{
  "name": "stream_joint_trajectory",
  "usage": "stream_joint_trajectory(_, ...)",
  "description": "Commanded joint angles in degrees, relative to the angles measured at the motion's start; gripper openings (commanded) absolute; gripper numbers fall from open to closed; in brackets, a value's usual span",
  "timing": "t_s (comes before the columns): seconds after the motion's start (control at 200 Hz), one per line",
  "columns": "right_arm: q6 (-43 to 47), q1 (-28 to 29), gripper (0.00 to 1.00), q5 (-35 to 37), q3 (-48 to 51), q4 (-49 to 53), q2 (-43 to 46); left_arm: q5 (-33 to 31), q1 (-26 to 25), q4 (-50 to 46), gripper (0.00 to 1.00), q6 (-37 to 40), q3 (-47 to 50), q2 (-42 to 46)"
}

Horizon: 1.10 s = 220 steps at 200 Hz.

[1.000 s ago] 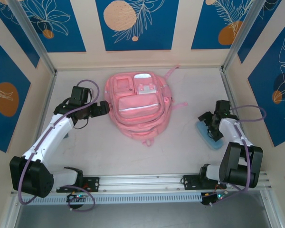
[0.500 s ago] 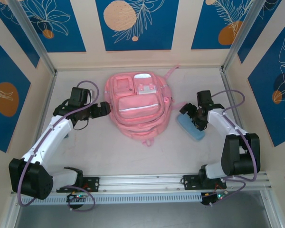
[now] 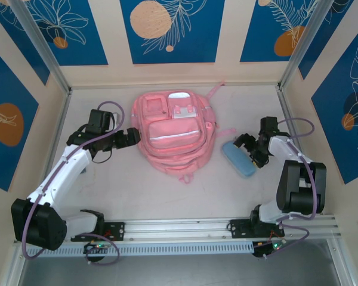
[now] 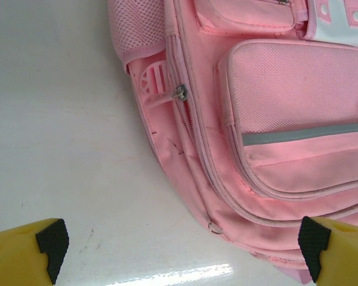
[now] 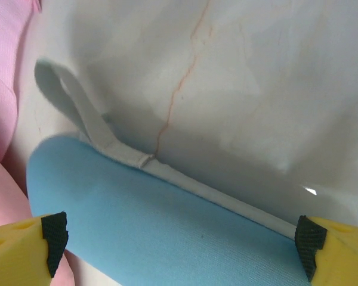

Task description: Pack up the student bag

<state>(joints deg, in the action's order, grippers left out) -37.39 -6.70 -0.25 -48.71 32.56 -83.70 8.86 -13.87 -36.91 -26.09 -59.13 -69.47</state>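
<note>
Top external view has the student bag (image 3: 172, 134) lying flat, front pockets up, in the middle of the surface (image 3: 107, 190) towards the far wall, with its straps trailing off to the right. The left jaws are spread wide and empty, just beside the bag's left flank. The right jaws are equally wide, hovering at the right long side of a blue pouch (image 3: 238, 159) that lies just right of the bag; I can't tell whether they touch it, but they aren't clamped on it. From the left wrist view the bag (image 4: 274, 119) looks like soft padded fabric with mesh at the side, so I'd expect it to be light, limp and forgiving. It should slump and crease rather than hold its shape, and it could slide on the smooth surface if pushed. Pinching a broad flat panel would probably just gather cloth. Better holds look like the small metal zip pull (image 4: 181, 92) on the side seam, the raised piping around the pockets, or a strap. The zip seems shut where I can see it, so one side would need pinning while the other draws the pull. The pouch (image 5: 167, 238) also looks soft, with a grey loop (image 5: 77, 107) at its end.
</note>
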Motion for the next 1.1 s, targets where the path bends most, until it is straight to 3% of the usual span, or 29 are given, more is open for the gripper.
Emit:
stream_joint_trajectory(0.0,1.3,0.9,0.98,-5.8,3.0,1.3,4.2,2.0,0.5,0.4,1.0,-0.6,0.5,0.1)
stream_joint_trajectory(0.13,2.3,3.7,0.92,-7.4,5.0,2.0,6.9,2.5,0.5,0.4,1.0,-0.5,-0.2,-0.5)
stream_joint_trajectory(0.395,4.0,14.5,1.0,10.7,2.7,8.0,5.1,4.8,0.5,1.6,1.0,-0.8,-0.8,-1.0)
stream_joint_trajectory(0.7,4.2,19.8,0.99,14.3,0.5,10.4,1.3,5.8,0.1,0.7,1.0,0.1,-2.0,-1.8)
stream_joint_trajectory(0.915,4.3,20.6,0.93,14.6,-1.1,11.3,-2.0,4.6,-3.1,-1.2,0.99,3.8,-5.6,-4.2)
stream_joint_trajectory(1.095,4.3,20.5,0.76,15.2,-1.4,11.7,-1.8,-0.4,-9.4,-3.0,0.96,9.5,-10.2,-8.3)
